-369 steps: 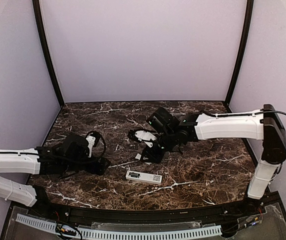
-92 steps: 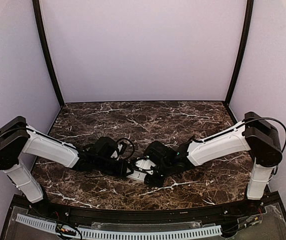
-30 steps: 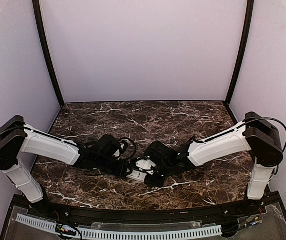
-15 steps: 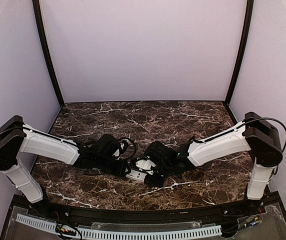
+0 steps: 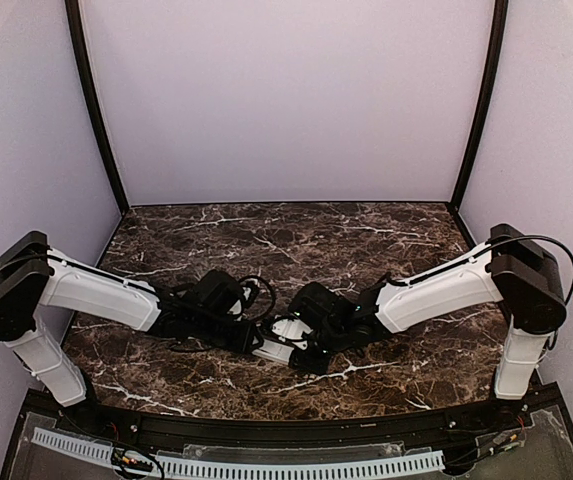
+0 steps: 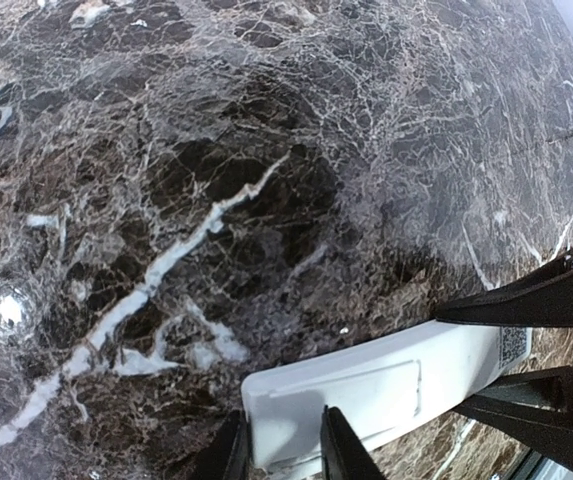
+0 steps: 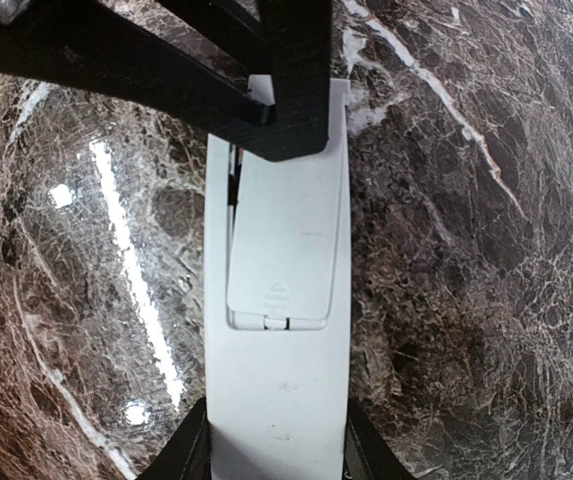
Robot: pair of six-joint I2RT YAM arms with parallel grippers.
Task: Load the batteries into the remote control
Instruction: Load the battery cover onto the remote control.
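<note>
remote control [image 7: 278,380] lies back-up on counter [image 6: 166,150], battery cover [image 7: 286,240] facing up. right jaws clamp one end, left jaws part open over the other.

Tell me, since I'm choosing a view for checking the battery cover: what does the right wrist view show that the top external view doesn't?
Only right wrist: the back of the remote, its cover with arrow mark and latch, the right gripper shut on the remote, and a finger of the left gripper over the cover's far end. Only top external: the left arm and right arm whole, and the whole table. Both: the remote between the grippers.
</note>
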